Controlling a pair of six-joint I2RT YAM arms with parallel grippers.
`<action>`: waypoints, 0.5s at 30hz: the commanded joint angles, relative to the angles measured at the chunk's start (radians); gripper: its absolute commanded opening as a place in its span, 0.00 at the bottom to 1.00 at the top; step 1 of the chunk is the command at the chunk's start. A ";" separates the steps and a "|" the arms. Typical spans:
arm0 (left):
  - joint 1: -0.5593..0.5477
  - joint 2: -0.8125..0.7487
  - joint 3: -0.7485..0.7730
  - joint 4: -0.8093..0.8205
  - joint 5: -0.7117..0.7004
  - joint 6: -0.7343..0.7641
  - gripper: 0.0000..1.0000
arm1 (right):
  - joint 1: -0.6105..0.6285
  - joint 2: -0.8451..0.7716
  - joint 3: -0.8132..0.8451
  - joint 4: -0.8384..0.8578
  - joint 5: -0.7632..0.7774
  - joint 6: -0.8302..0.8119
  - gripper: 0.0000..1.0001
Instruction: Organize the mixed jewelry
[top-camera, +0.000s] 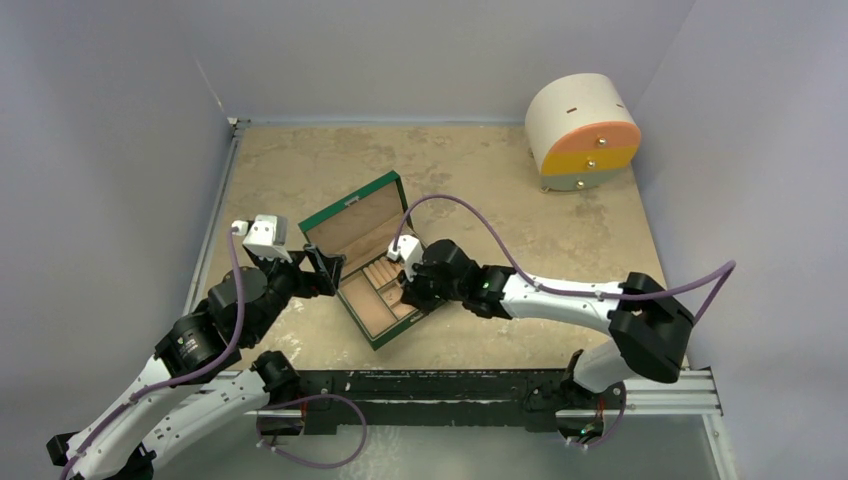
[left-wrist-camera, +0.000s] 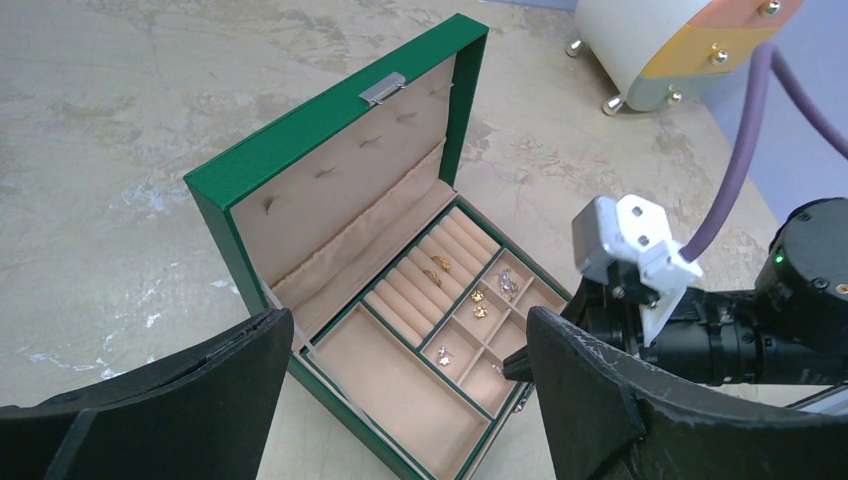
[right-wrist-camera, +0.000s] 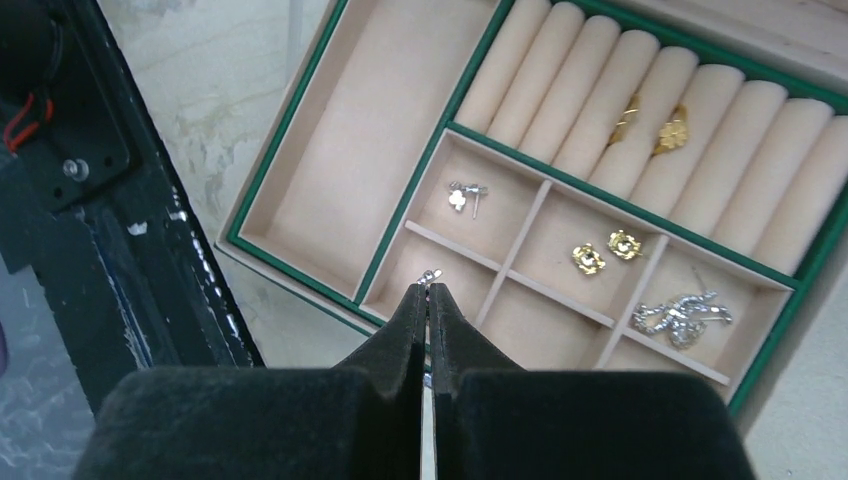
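The green box (top-camera: 352, 205) stands open with tan compartments. In the right wrist view its ring rolls hold two gold rings (right-wrist-camera: 650, 125). Small compartments hold a silver earring (right-wrist-camera: 466, 196), two gold earrings (right-wrist-camera: 605, 250) and a silver cluster (right-wrist-camera: 685, 312). My right gripper (right-wrist-camera: 428, 290) is shut on a tiny silver earring (right-wrist-camera: 432, 274), its tips over the near small compartment; it also shows in the top view (top-camera: 405, 290). My left gripper (top-camera: 318, 268) is open and empty at the box's left side, its fingers (left-wrist-camera: 230, 390) framing the box (left-wrist-camera: 330, 110).
The round white-and-orange drawer cabinet (top-camera: 583, 131) stands at the back right, also in the left wrist view (left-wrist-camera: 650, 50). Grey walls enclose the table on three sides. The right arm's purple cable (top-camera: 470, 210) arcs over the box's right side.
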 joint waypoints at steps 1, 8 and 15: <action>0.003 -0.007 0.003 0.034 -0.001 0.015 0.87 | 0.021 0.019 0.052 0.033 -0.020 -0.067 0.00; 0.004 -0.005 0.002 0.034 -0.001 0.016 0.87 | 0.030 0.076 0.093 -0.019 0.000 -0.075 0.00; 0.003 -0.004 0.003 0.034 -0.001 0.015 0.87 | 0.032 0.099 0.114 -0.036 0.031 -0.067 0.01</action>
